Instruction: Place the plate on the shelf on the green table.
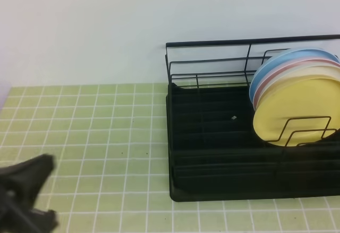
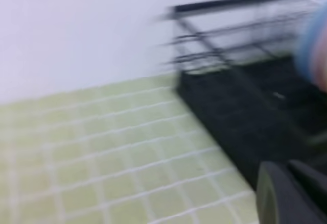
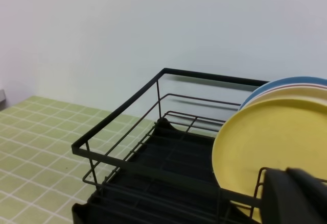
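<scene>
Both grippers are pressed together and empty: the left gripper (image 1: 26, 193) low over the green table (image 1: 106, 132), the right gripper (image 3: 296, 196) beside the shelf (image 1: 212, 137). Farther back, the plate (image 1: 297, 111) stands upright there; it should be approached squarely.

No text, label, brand, number or sign can be read anywhere in these views; every visible surface is plain.
</scene>
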